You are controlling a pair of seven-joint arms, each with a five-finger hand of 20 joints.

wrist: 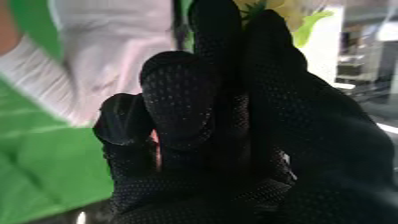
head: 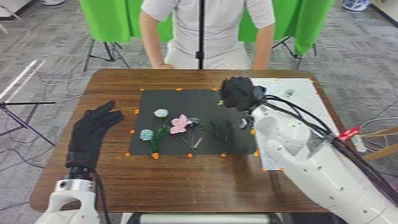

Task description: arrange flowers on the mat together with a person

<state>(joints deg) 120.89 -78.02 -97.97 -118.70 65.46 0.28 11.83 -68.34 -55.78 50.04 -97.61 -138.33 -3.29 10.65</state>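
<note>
Lying on mat, pink flower, pale blooms

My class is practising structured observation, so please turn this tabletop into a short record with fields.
Surface: brown wooden table
Work area: dark mat, orange marks along its edges
Left side of mat: two pale blue blooms, one farther, one nearer
Middle: pink flower
Right of mat: white sheet
Left hand: open, left of the mat
Right hand: at the mat's far right corner
Beyond right fingertips: yellow flower, held
</note>
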